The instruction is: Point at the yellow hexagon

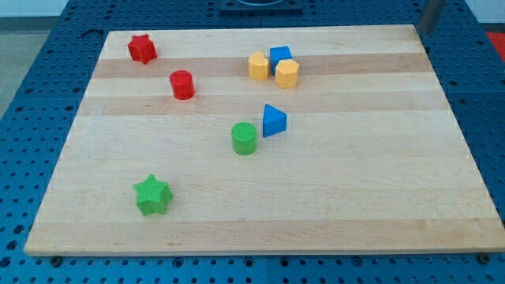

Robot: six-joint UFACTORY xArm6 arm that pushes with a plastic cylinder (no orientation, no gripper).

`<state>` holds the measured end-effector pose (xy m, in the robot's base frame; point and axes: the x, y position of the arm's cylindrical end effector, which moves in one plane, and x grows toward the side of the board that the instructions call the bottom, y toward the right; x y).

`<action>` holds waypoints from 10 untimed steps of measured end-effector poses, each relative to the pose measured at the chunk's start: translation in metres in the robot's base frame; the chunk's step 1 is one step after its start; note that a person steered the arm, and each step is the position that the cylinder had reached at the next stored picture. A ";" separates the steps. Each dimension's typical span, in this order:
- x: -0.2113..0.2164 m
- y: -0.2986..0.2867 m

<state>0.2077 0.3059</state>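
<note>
The yellow hexagon (287, 72) is sitting near the table's (355, 205) top edge, touching a blue cube (280, 56) beside a yellow heart (258, 65). The end effector, a bare rod with nothing to open or close, is hanging at the view's top right; from its tip (424, 31), the hexagon is lying well leftward and slightly down.

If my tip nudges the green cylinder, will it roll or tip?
Probably neither: the green cylinder stands upright on its flat end and looks squat, so it should slide. The wooden board looks smooth. The blue triangular block sits close by, so a push that way could jam. My tip is visible.
</note>
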 end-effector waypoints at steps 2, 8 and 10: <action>0.000 -0.033; 0.069 -0.014; 0.074 -0.024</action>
<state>0.2815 0.2820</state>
